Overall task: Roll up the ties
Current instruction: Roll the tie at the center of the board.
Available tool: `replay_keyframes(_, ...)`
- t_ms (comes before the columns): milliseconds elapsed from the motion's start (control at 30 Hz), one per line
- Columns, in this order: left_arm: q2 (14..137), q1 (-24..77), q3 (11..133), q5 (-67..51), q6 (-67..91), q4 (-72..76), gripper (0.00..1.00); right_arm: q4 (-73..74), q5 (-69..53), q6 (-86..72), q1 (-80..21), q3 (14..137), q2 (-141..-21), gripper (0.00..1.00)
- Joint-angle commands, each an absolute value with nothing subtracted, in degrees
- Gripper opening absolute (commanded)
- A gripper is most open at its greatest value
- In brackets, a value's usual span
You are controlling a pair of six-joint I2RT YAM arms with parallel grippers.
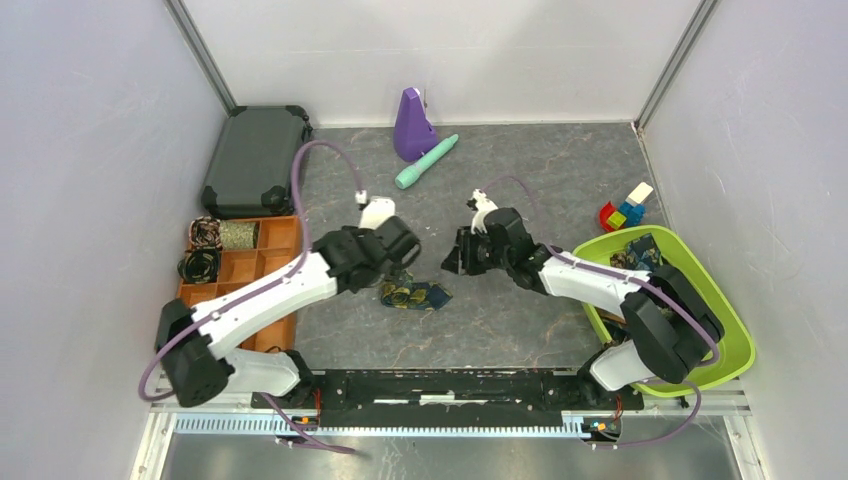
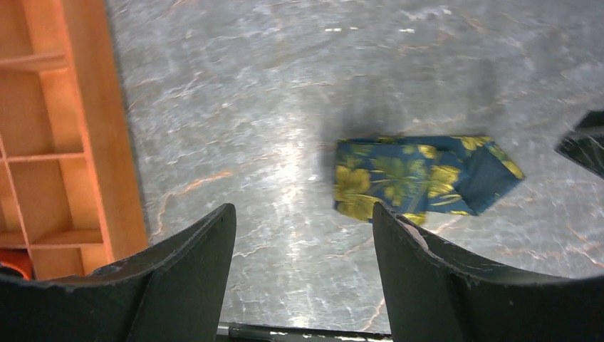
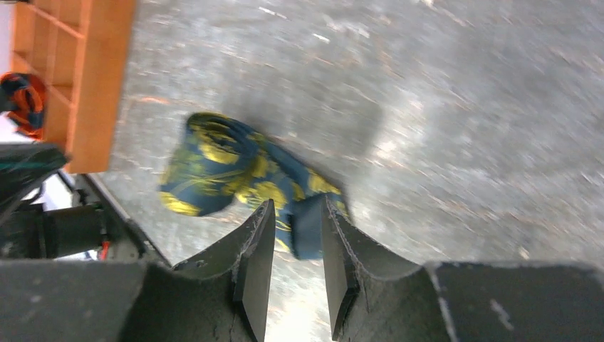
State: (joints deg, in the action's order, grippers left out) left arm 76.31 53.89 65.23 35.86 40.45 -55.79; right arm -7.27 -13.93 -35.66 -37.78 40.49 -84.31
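A navy tie with yellow flowers (image 1: 415, 295) lies on the grey table between my two grippers, partly coiled with its pointed end sticking out. In the left wrist view the tie (image 2: 420, 174) rests just beyond my right-hand finger, and my left gripper (image 2: 303, 210) is open and empty above bare table. In the right wrist view the tie's coil (image 3: 221, 167) is ahead on the left and its tail runs toward my right gripper (image 3: 299, 203). That gripper's jaws stand a little apart over the tail without pinching it. Rolled ties (image 1: 205, 235) sit in the orange tray (image 1: 275, 240).
A green basket (image 1: 725, 310) at the right holds more ties (image 1: 640, 250). A dark case (image 1: 255, 160) lies at the back left. A purple object (image 1: 410, 125), a teal cylinder (image 1: 427, 162) and toy blocks (image 1: 628, 210) stand toward the back.
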Motion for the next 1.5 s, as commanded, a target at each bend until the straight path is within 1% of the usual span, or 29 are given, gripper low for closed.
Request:
replay_keyframes(0, 68.2, 48.3, 59.1, 32.0, 37.9, -51.7, 0.76, -5.7, -14.3, -35.7, -42.6, 48.6, -83.5, 0.36)
replay_keyframes(133, 63.6, 45.1, 55.3, 29.7, 37.4, -50.7, 0.76, -5.6, -14.2, -36.9, -46.9, 54.4, -86.8, 0.35)
replay_keyframes(267, 60.6, 44.3, 51.8, 28.9, 38.2, -49.5, 0.75, -5.4, -14.0, -38.0, -50.0, 58.9, -90.8, 0.33)
replay_keyframes(567, 58.0, 43.7, 47.9, 28.0, 38.8, -48.3, 0.75, -5.6, -12.9, -38.6, -53.6, 62.2, -96.3, 0.31)
replay_keyframes(800, 57.3, 43.7, 46.2, 27.1, 38.8, -47.7, 0.74, -4.7, -10.8, -37.7, -53.7, 61.7, -98.4, 0.29)
replay_keyframes(1467, 58.1, 43.7, 44.7, 23.7, 38.1, -43.3, 0.75, -3.2, -6.3, -34.7, -53.5, 54.5, -93.9, 0.28)
